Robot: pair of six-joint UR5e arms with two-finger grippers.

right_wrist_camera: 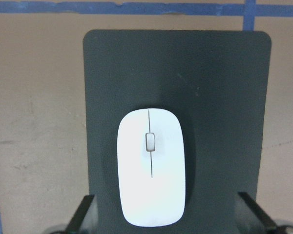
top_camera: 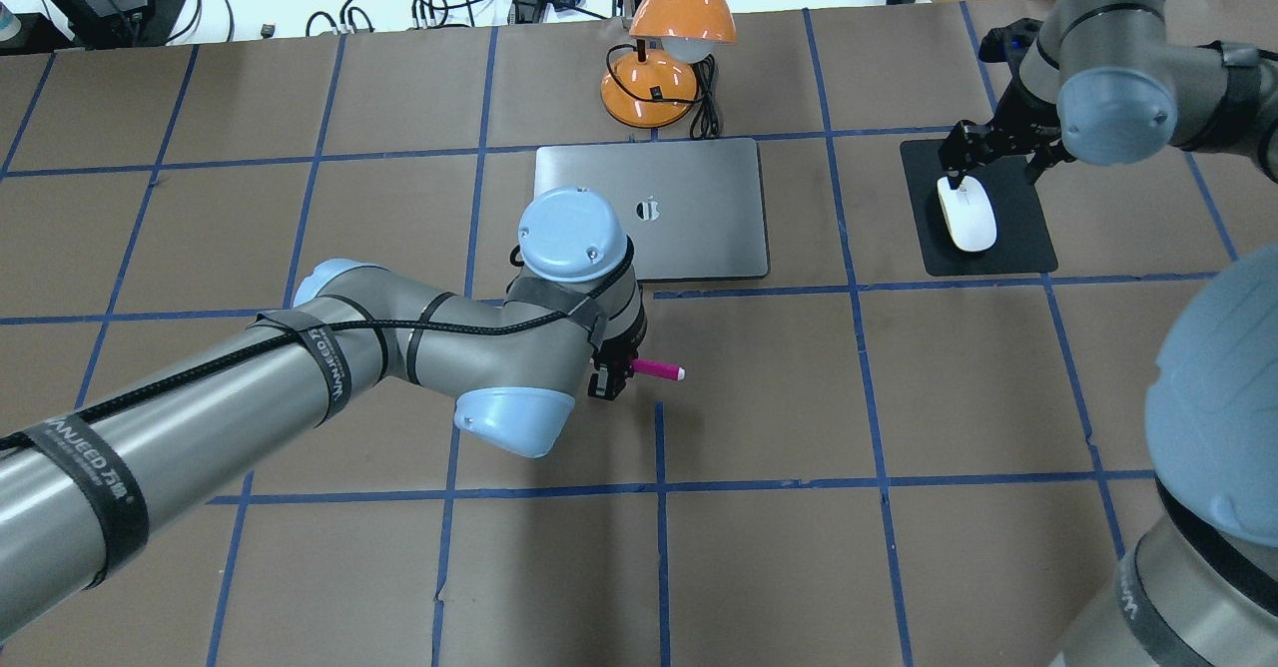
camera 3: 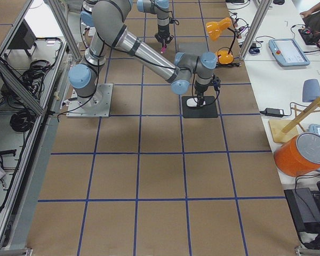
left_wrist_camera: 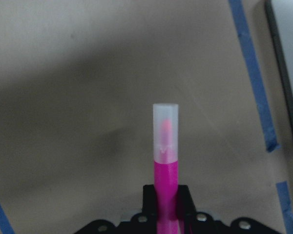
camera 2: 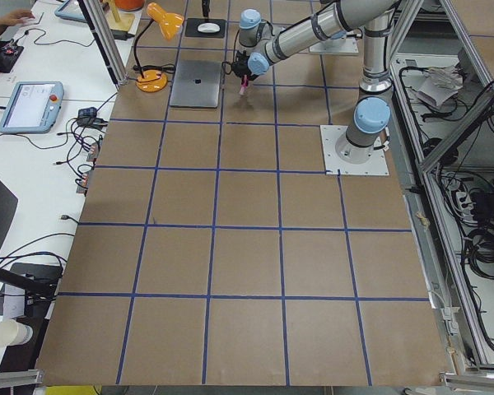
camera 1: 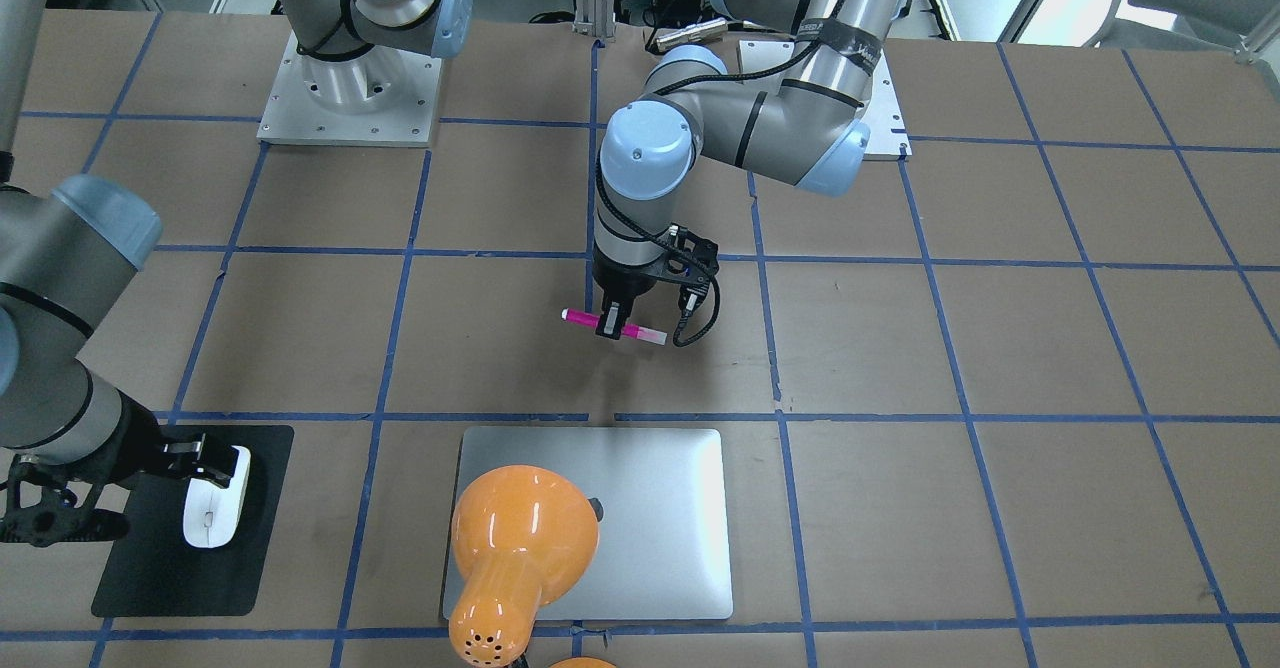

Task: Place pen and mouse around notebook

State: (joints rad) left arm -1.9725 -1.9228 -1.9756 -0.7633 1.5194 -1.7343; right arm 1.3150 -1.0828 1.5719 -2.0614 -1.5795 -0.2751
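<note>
Magenta pen crosswise in left hand

White print on a black strap round the left arm, on the robot's side of the notebook, reads "WANJEED", followed by characters too small to make out. A second black strap, farther from the notebook along the same arm, carries the same word, its first letter partly cut off. At the notebook's centre stands a small dark apple-shaped logo, with no lettering
</note>
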